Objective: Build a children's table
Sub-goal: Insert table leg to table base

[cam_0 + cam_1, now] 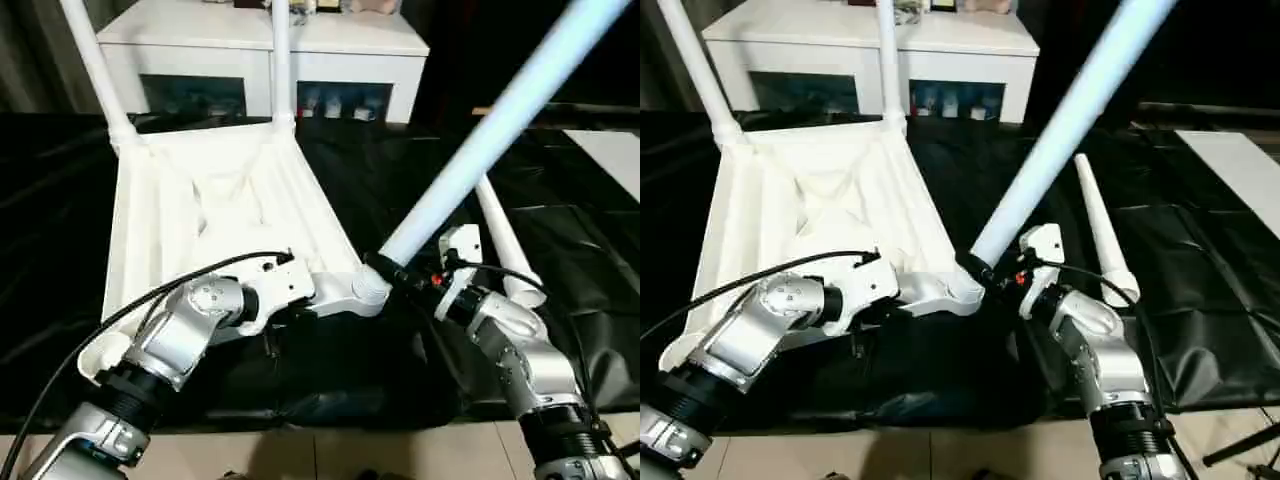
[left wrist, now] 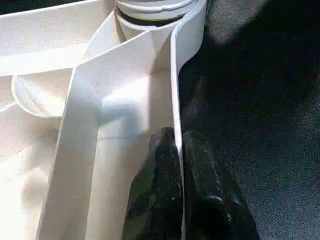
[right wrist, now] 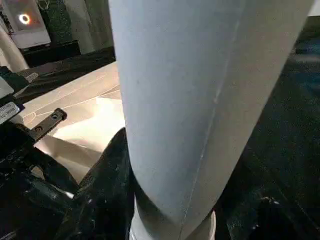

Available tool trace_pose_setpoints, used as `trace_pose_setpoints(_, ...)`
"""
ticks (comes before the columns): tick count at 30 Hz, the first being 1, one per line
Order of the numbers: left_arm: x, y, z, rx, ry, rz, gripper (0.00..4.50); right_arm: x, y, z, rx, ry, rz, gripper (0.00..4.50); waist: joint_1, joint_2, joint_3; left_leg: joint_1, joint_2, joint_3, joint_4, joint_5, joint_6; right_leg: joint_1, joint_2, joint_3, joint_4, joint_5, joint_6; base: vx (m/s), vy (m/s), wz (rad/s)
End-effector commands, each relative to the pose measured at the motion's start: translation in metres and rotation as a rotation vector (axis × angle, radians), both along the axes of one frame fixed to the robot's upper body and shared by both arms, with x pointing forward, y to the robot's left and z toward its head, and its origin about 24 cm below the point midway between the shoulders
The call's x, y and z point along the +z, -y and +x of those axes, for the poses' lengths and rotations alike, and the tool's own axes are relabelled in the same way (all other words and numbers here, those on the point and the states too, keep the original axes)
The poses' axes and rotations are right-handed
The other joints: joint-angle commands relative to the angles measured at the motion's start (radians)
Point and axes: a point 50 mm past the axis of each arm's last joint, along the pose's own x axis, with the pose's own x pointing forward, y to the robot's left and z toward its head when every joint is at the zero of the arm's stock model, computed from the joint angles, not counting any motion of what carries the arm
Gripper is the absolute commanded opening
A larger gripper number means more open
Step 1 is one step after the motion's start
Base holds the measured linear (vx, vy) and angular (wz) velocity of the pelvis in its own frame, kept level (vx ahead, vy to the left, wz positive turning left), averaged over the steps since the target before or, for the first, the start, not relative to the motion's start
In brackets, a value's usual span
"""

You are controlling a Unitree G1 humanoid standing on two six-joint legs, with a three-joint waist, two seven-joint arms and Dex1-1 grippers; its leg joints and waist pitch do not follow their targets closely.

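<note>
Left fingers (image 2: 175,200) astride tabletop rim (image 2: 176,100) — pinched.

A black sheet (image 1: 400,170) covers the surface. Behind it stands a white cabinet (image 1: 340,45) with glass-fronted compartments (image 1: 345,100). A pale tiled floor (image 1: 400,455) shows along the near edge.

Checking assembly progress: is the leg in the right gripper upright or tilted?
Tilted. The leg leans away from the tabletop, its base at the near corner socket, unlike the two upright far legs.
</note>
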Motion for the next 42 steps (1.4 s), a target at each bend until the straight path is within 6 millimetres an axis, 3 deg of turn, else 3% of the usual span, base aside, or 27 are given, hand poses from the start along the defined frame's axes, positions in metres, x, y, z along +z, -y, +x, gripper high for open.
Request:
trace_pose_setpoints(1, 0.017, 0.0, 0.007, -0.014, 0.09, -0.02, 0.0, -0.016, 0.02, -0.004, -0.073, -0.077, -0.08, 1.84, -0.015, 0.008, -0.04, 0.048, 0.029, -0.018, -0.108, -0.791, -0.039, 0.01, -0.039, -0.007, -0.08, -0.635, -0.045, 0.0, 0.0, 0.0)
trace_pose_setpoints(3, 0.017, 0.0, 0.007, -0.014, 0.09, -0.02, 0.0, -0.016, 0.02, -0.004, -0.073, -0.077, -0.08, 1.84, -0.017, 0.008, -0.039, 0.06, 0.021, -0.016, -0.093, -0.76, -0.032, 0.005, -0.043, -0.023, -0.103, -0.703, -0.018, 0.0, 0.0, 0.0)
trace_pose_setpoints(5, 0.017, 0.0, 0.007, -0.014, 0.09, -0.02, 0.0, -0.016, 0.02, -0.004, -0.073, -0.077, -0.08, 1.84, -0.019, 0.011, -0.037, 0.049, 0.025, -0.019, -0.096, -0.747, -0.026, 0.021, -0.042, -0.044, -0.103, -0.703, 0.003, 0.0, 0.0, 0.0)
trace_pose_setpoints(6, 0.017, 0.0, 0.007, -0.014, 0.09, -0.02, 0.0, -0.016, 0.02, -0.004, -0.073, -0.077, -0.08, 1.84, -0.01, 0.022, -0.035, 0.012, 0.05, -0.026, -0.138, -0.801, -0.036, 0.059, -0.039, -0.031, -0.039, -0.621, -0.011, 0.0, 0.0, 0.0)
trace_pose_setpoints(7, 0.017, 0.0, 0.007, -0.014, 0.09, -0.02, 0.0, -0.016, 0.02, -0.004, -0.073, -0.077, -0.08, 1.84, 0.032, 0.03, -0.033, -0.053, 0.088, -0.016, -0.214, -0.889, -0.06, 0.108, -0.023, 0.021, 0.131, -0.403, -0.058, -0.023, -0.08, 0.29)
trace_pose_setpoints(8, 0.017, 0.0, 0.007, -0.014, 0.09, -0.02, 0.0, -0.016, 0.02, -0.004, -0.073, -0.077, -0.08, 1.84, 0.069, 0.014, -0.032, 0.003, 0.065, 0.046, -0.217, -0.843, -0.051, 0.03, -0.007, 0.066, 0.132, -0.363, -0.087, -0.023, -0.08, 0.29)
trace_pose_setpoints(9, 0.017, 0.0, 0.007, -0.014, 0.09, -0.02, 0.0, -0.016, 0.02, -0.004, -0.073, -0.077, -0.08, 1.84, 0.029, -0.062, -0.044, 0.054, 0.014, 0.034, -0.1, -0.701, -0.026, -0.029, -0.027, 0.088, 0.017, -0.616, -0.034, 0.087, -0.149, 0.28)
trace_pose_setpoints(10, 0.017, 0.0, 0.007, -0.014, 0.09, -0.02, 0.0, -0.016, 0.02, -0.004, -0.073, -0.077, -0.08, 1.84, 0.051, -0.062, -0.049, 0.101, -0.032, 0.031, 0.014, -0.499, -0.017, -0.09, -0.074, 0.075, -0.082, -0.887, 0.0, 0.124, -0.132, -0.13)
trace_pose_setpoints(11, 0.017, 0.0, 0.007, -0.014, 0.09, -0.02, 0.0, -0.016, 0.02, -0.004, -0.073, -0.077, -0.08, 1.84, 0.07, -0.047, -0.058, -0.002, -0.006, 0.002, -0.007, -0.17, 0.037, 0.003, -0.128, 0.137, -0.057, -0.946, -0.009, 0.124, -0.132, -0.13)
trace_pose_setpoints(12, 0.017, 0.0, 0.007, -0.014, 0.09, -0.02, 0.0, -0.016, 0.02, -0.004, -0.073, -0.077, -0.08, 1.84, 0.077, -0.039, -0.068, -0.023, 0.004, 0.001, -0.041, -0.124, 0.018, 0.021, -0.099, 0.117, -0.031, -0.815, -0.02, 0.095, -0.059, -0.2)
trace_pose_setpoints(13, 0.017, 0.0, 0.007, -0.014, 0.09, -0.02, 0.0, -0.016, 0.02, -0.004, -0.073, -0.077, -0.08, 1.84, 0.076, -0.023, -0.077, -0.007, 0.021, 0.004, -0.064, -0.119, 0.001, 0.006, -0.057, 0.095, -0.001, -0.511, -0.069, 0.05, -0.027, -0.04)
trace_pose_setpoints(14, 0.017, 0.0, 0.007, -0.014, 0.09, -0.02, 0.0, -0.016, 0.02, -0.004, -0.073, -0.077, -0.08, 1.84, 0.066, -0.021, -0.071, -0.012, 0.017, 0.01, -0.069, -0.183, 0.002, 0.004, -0.034, 0.09, 0.009, -0.372, -0.119, 0.05, -0.027, -0.04)
trace_pose_setpoints(16, 0.017, 0.0, 0.007, -0.014, 0.09, -0.02, 0.0, -0.016, 0.02, -0.004, -0.073, -0.077, -0.08, 1.84, 0.058, -0.021, -0.062, -0.002, 0.013, 0.013, -0.071, -0.315, -0.004, -0.004, -0.032, 0.087, -0.003, -0.467, -0.133, 0.0, 0.0, 0.0)
trace_pose_setpoints(17, 0.017, 0.0, 0.007, -0.014, 0.09, -0.02, 0.0, -0.016, 0.02, -0.004, -0.073, -0.077, -0.08, 1.84, 0.053, -0.02, -0.065, 0.004, 0.009, 0.008, -0.068, -0.379, -0.006, -0.002, -0.04, 0.082, -0.017, -0.577, -0.112, 0.0, 0.0, 0.0)
trace_pose_setpoints(18, 0.017, 0.0, 0.008, -0.015, 0.091, -0.02, 0.0, -0.017, 0.017, -0.005, -0.059, -0.077, -0.099, 1.84, 0.052, -0.02, -0.066, 0.003, 0.01, 0.007, -0.069, -0.377, -0.005, -0.002, -0.042, 0.082, -0.02, -0.581, -0.107, 0.0, 0.0, 0.0)
trace_pose_setpoints(19, 0.016, -0.001, 0.007, -0.029, 0.099, -0.01, 0.0, -0.01, 0.0, 0.007, 0.127, -0.135, -0.182, 1.84, 0.045, -0.04, -0.067, 0.0, 0.01, 0.006, -0.071, -0.374, 0.005, 0.001, -0.037, 0.075, -0.02, -0.583, -0.106, 0.0, 0.0, 0.0)
trace_pose_setpoints(20, 0.016, -0.001, 0.006, -0.039, 0.105, -0.003, 0.0, -0.004, -0.009, 0.014, 0.249, -0.184, -0.249, 1.84, 0.033, -0.035, -0.065, -0.024, 0.005, -0.004, -0.075, -0.357, 0.002, 0.021, -0.033, 0.068, -0.004, -0.575, -0.109, 0.0, 0.0, 0.0)
trace_pose_setpoints(21, 0.016, -0.002, 0.006, -0.047, 0.111, 0.002, 0.0, 0.0, -0.014, 0.019, 0.322, -0.22, -0.293, 1.84, 0.03, -0.03, -0.061, -0.025, 0.006, -0.002, -0.077, -0.36, 0.0, 0.019, -0.035, 0.068, -0.013, -0.593, -0.1, 0.0, 0.0, 0.0)
trace_pose_setpoints(23, 0.016, -0.002, 0.005, -0.056, 0.117, 0.0, 0.0, 0.003, -0.016, 0.021, 0.356, -0.237, -0.312, 1.84, 0.03, -0.016, -0.064, 0.007, 0.012, 0.0, -0.066, -0.402, -0.005, -0.005, -0.047, 0.071, -0.033, -0.617, -0.109, 0.0, 0.0, 0.0)
trace_pose_setpoints(26, 0.017, 0.0, 0.004, -0.077, 0.124, -0.011, 0.0, 0.004, -0.018, 0.022, 0.354, -0.224, -0.306, 1.83, 0.033, -0.026, -0.066, -0.002, 0.017, 0.0, -0.078, -0.373, -0.003, 0.007, -0.041, 0.074, -0.021, -0.506, -0.129, 0.0, 0.0, 0.0)
trace_pose_setpoints(29, 0.017, 0.001, 0.003, -0.08, 0.124, -0.017, 0.0, 0.008, -0.018, 0.024, 0.348, -0.221, -0.28, 1.83, 0.031, -0.026, -0.069, -0.005, 0.018, 0.001, -0.08, -0.368, -0.005, 0.012, -0.04, 0.077, -0.012, -0.455, -0.15, 0.0, 0.0, 0.0)
trace_pose_setpoints(32, 0.015, -0.002, 0.002, -0.068, 0.124, -0.013, 0.0, 0.009, -0.016, 0.023, 0.349, -0.239, -0.259, 1.83, 0.033, -0.027, -0.069, 0.002, 0.015, 0.005, -0.076, -0.374, -0.002, 0.008, -0.042, 0.079, -0.016, -0.474, -0.153, 0.0, 0.0, 0.0)
trace_pose_setpoints(42, 0.015, -0.005, 0.002, -0.055, 0.133, -0.017, 0.0, 0.003, -0.018, 0.019, 0.34, -0.249, -0.254, 1.83, 0.036, -0.025, -0.07, 0.0, 0.017, 0.005, -0.078, -0.355, -0.005, 0.011, -0.042, 0.078, -0.014, -0.471, -0.148, 0.0, 0.0, 0.0)
